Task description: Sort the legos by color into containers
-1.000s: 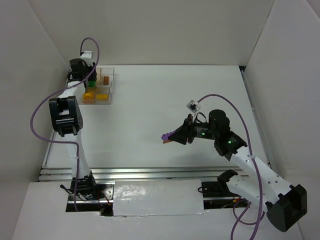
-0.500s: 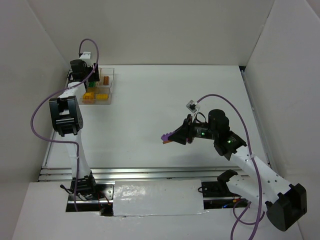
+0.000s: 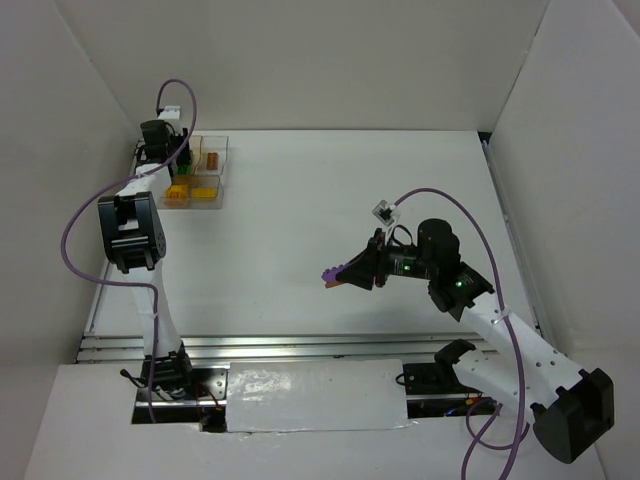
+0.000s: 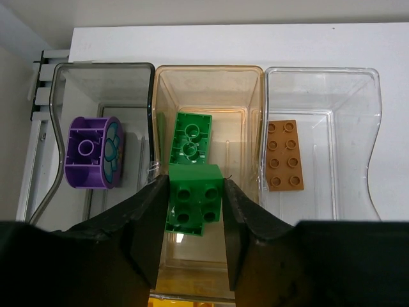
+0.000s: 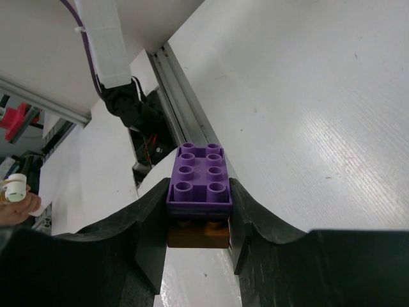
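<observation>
1. At the far left, your left gripper [image 4: 195, 188] has edged toward the side wall [image 3: 60, 200] over the last second. Its jaws now press both sides of a green brick [image 4: 195, 203] above the amber middle compartment [image 4: 208, 71], where another green brick [image 4: 192, 137] already lies.
2. By that match, I judge this green delivery is nearly finished. Room is tight: the wall is near, and the compartment walls are just beside the fingers.
3. Bare table [image 3: 330, 190] between the tray [image 3: 226, 150] and the right arm leaves room to travel.
4. Your right gripper [image 5: 198, 211] has not moved. It is clamped on a purple brick [image 5: 199, 176] stacked on a brown brick [image 5: 198, 233], well apart from the tray.
</observation>
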You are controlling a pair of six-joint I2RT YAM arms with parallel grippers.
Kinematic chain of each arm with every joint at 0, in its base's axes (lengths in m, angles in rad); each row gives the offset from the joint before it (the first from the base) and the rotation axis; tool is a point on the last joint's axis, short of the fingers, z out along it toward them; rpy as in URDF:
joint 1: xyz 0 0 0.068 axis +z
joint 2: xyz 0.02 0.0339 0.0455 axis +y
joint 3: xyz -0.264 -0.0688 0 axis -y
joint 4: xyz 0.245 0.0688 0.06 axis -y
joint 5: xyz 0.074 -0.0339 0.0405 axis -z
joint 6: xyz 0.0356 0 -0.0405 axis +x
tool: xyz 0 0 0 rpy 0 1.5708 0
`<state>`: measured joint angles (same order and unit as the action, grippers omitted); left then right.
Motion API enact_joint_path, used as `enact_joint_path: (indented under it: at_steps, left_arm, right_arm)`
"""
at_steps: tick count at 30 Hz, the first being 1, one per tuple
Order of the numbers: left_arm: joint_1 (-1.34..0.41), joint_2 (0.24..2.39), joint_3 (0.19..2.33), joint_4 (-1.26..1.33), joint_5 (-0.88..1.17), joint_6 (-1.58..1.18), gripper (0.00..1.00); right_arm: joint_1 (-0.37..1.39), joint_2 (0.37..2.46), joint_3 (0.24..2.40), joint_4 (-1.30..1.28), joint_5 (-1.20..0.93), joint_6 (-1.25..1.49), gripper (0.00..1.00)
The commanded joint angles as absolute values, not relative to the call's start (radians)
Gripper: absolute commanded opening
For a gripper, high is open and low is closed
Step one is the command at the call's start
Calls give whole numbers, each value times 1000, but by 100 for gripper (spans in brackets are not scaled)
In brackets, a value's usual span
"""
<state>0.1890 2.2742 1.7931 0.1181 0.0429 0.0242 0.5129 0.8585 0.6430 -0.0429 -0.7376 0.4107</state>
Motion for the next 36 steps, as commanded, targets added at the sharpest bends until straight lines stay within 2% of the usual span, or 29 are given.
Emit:
enact_joint_path:
  at_steps: [1, 3, 4, 6, 7, 8, 9, 10, 15, 17, 18, 21, 22, 27, 33, 36]
  left_arm:
    - [196, 2243, 1795, 143, 34, 37, 50]
    - [201, 2240, 1790, 146, 57, 37, 54]
    - [202, 2243, 1796, 143, 64, 37, 51]
    - [202, 2252, 1807, 129, 74, 37, 39]
    - [202, 2256, 1809, 127, 71, 31, 38]
    - [202, 2256, 1807, 129, 71, 26, 42]
    - [204, 2253, 1802, 136, 74, 23, 51]
    - [204, 2255, 1799, 138, 74, 21, 64]
    - [204, 2223, 1806, 138, 57, -38, 59]
    - [206, 2188, 1796, 161, 41, -84, 61]
    - [206, 2143, 1798, 163, 23, -144, 71]
    - [206, 2001, 1743, 184, 31, -288, 88]
    - [206, 1958, 1718, 210, 40, -329, 99]
    - [170, 1648, 1551, 213, 224, -610, 100]
    - [-128, 1352, 1445, -86, 380, -494, 100]
    - [-248, 1205, 1273, -65, 570, -506, 99]
  right_arm:
    - [518, 847, 647, 24, -753, 405, 0]
    - [517, 857, 649, 25, -758, 405, 0]
    - [518, 859, 647, 25, -756, 405, 0]
    - [520, 862, 647, 25, -756, 405, 0]
    - [520, 862, 646, 28, -759, 406, 0]
    - [519, 862, 646, 26, -759, 407, 0]
    - [518, 859, 646, 25, -758, 405, 0]
    - [518, 859, 647, 23, -756, 403, 0]
    - [518, 867, 646, 25, -758, 403, 0]
    - [520, 874, 647, 31, -759, 405, 0]
    - [519, 876, 646, 35, -758, 410, 0]
    - [520, 887, 649, 57, -765, 425, 0]
    - [519, 888, 649, 63, -779, 429, 0]
    - [511, 887, 658, 101, -810, 480, 0]
    - [503, 833, 702, 66, -848, 489, 0]
    - [502, 831, 744, 29, -931, 447, 0]
